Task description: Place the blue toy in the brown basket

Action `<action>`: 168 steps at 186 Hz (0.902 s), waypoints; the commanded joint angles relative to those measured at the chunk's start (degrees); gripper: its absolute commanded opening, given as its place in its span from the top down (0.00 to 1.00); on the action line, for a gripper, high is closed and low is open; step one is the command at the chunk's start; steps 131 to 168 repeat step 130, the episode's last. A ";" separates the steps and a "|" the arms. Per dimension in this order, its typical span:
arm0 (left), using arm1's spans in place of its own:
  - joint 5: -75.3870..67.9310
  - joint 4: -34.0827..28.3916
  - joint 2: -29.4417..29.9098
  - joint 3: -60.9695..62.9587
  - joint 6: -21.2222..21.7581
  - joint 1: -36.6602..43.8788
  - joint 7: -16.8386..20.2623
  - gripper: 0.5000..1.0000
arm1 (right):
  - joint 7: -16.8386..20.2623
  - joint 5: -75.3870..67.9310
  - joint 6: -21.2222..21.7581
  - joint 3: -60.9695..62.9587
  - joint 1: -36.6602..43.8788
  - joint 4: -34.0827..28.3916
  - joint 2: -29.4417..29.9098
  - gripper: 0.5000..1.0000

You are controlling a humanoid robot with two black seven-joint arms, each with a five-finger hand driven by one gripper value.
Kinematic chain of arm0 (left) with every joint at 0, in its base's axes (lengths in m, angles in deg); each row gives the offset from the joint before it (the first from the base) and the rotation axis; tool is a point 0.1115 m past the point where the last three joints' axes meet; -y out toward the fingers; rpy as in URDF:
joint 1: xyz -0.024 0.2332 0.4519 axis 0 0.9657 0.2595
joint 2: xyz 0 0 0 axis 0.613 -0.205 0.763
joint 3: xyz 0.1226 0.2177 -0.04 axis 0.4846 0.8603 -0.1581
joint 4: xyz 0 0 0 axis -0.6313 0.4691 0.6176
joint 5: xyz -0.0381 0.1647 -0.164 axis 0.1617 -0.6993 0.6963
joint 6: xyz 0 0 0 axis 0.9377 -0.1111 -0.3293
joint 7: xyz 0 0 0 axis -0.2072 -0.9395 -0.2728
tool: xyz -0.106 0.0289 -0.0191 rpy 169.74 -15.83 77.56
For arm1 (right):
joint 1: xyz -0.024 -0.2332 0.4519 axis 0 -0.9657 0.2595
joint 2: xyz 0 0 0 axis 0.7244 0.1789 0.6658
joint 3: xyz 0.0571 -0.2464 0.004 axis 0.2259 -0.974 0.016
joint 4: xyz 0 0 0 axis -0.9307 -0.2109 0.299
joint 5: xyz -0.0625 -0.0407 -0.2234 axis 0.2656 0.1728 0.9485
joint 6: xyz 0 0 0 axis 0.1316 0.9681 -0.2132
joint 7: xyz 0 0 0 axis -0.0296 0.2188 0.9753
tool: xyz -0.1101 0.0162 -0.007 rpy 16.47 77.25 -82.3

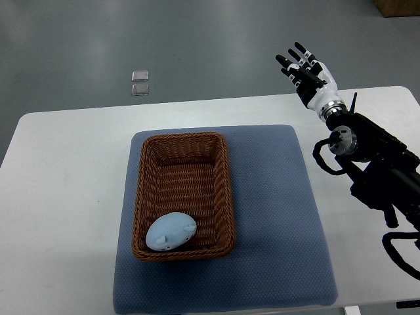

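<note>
The blue toy, a pale blue rounded plush w/ what looked like a mouse shape, lay inside the brown basket, at the basket's 6 o'clock end and a bit toward 7, resting against the near wall. Its long axis ran roughly from 8 o'clock to 2 o'clock; the fatter, rounder end sat at 8, the narrower end w/ small ear-like bumps pointed toward 2. Couldn't tell which end was the face.

The basket, woven wicker, rectangular, stood w/ its long side running 12 to 6 on a blue-grey mat, and the mat lay on the white bench. Rest of the basket interior was bare.

The right robot hand hung at about 2 o'clock from the basket, well apart from it, out past the bench's far edge, fingers spread wide and holding nothing. Its arm came in from the right edge. No left arm in view.

Judgement: the placing step looked done, toy in basket, hand released and clear. The next move prob. called for no more than bringing the arm to rest w/o sweeping low over the basket rim. Two small clear squares lay on the floor beyond the bench, at 12 o'clock.
</note>
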 commanded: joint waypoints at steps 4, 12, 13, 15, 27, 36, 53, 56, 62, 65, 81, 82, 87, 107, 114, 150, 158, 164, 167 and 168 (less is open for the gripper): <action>0.00 0.00 0.00 0.00 -0.02 0.00 0.00 0.00 | 0.08 -1.01 0.16 0.03 -0.66 0.07 0.31 0.21; 0.00 0.00 0.00 0.00 -0.02 0.00 0.00 0.00 | -0.01 -1.01 -0.19 0.03 -0.93 0.07 0.48 0.21; 0.00 0.00 0.00 0.00 -0.02 0.00 0.00 0.00 | -0.10 -1.01 -0.36 0.03 -1.01 -0.02 0.48 0.20; 0.00 0.00 0.00 0.00 -0.02 0.00 0.00 0.00 | -0.10 -1.01 -0.45 0.03 -1.01 -0.02 0.57 0.19; 0.00 0.00 0.00 0.00 -0.02 0.00 0.00 0.00 | -0.10 -0.92 -0.89 -0.06 -1.01 0.07 0.48 0.18; 0.00 0.00 0.00 0.00 -0.02 0.00 0.00 0.00 | -0.01 -0.92 -0.98 -0.14 -1.01 -0.02 0.48 0.18; 0.00 0.00 0.00 0.00 -0.02 0.00 0.00 0.00 | -0.10 -0.92 -2.82 -0.14 -1.01 0.07 0.48 0.18; 0.00 0.00 0.00 0.00 -0.02 0.00 0.00 0.00 | -0.10 -0.92 -3.27 -0.14 -1.01 0.07 0.57 0.18; 0.00 0.00 0.00 0.00 -0.02 0.00 0.00 0.00 | -0.19 -0.92 -4.50 -0.14 -1.01 0.07 0.57 0.18; 0.00 0.00 0.00 0.00 -0.02 0.00 0.00 0.00 | -0.45 -0.92 -5.20 -0.23 -1.01 -0.02 0.57 0.18; 0.00 0.00 0.00 0.00 -0.02 0.00 0.00 0.00 | -1.42 -0.83 -5.90 -0.67 -1.10 -0.02 0.57 0.18; 0.00 0.00 0.00 0.00 -0.02 0.00 0.00 0.00 | -1.50 -0.83 -5.90 -0.76 -1.10 -0.02 0.57 0.18; 0.00 0.00 0.00 0.00 -0.02 0.00 0.00 0.00 | -1.68 -0.75 -5.99 -0.85 -1.10 -0.02 0.57 0.18; 0.00 0.00 0.00 0.00 -0.02 0.09 0.00 0.00 | -2.03 -0.75 -6.17 -0.85 -1.10 -0.02 0.66 0.18; 0.00 0.00 0.00 0.00 -0.02 0.00 0.00 0.00 | -2.03 -0.75 -6.17 -0.85 -1.10 -0.02 0.66 0.18; 0.00 0.00 0.00 0.00 -0.02 0.00 0.00 0.00 | -2.03 -0.48 -6.34 -1.28 -1.01 -0.02 0.31 0.18; 0.00 0.00 0.00 0.00 -0.02 0.00 0.00 0.00 | -2.03 -0.48 -6.34 -1.28 -1.01 -0.02 0.31 0.18; 0.00 0.00 0.00 0.00 -0.02 0.00 0.00 0.00 | -2.03 -0.48 -6.34 -1.28 -1.01 -0.02 0.31 0.18; 0.00 0.00 0.00 0.00 -0.02 0.00 0.00 0.00 | -2.03 -0.48 -6.34 -1.28 -1.01 -0.02 0.31 0.18; 0.00 0.00 0.00 0.00 -0.02 0.00 0.00 0.00 | -2.03 -0.48 -6.34 -1.28 -1.01 -0.02 0.31 0.18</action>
